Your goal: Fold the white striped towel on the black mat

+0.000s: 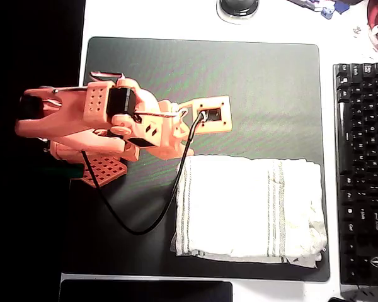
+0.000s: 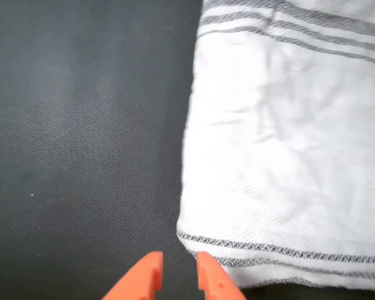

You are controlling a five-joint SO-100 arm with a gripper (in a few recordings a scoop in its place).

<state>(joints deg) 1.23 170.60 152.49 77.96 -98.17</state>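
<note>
Towel: the white striped towel [image 1: 249,209] is laid flat on the black mat [image 1: 258,94], long axis left-right in the overhead view.
Gripper: the gripper [image 2: 178,272] is held nearly closed, empty, at the towel's corner.

No readable text; keyboard [image 1: 363,170] key legends too small and blurred, well away from the fingers

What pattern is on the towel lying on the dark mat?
White towel with thin grey stripes grouped near two opposite edges, clearest in the wrist view.

The white striped towel [image 2: 281,156] runs off the wrist view's right edge.
</note>
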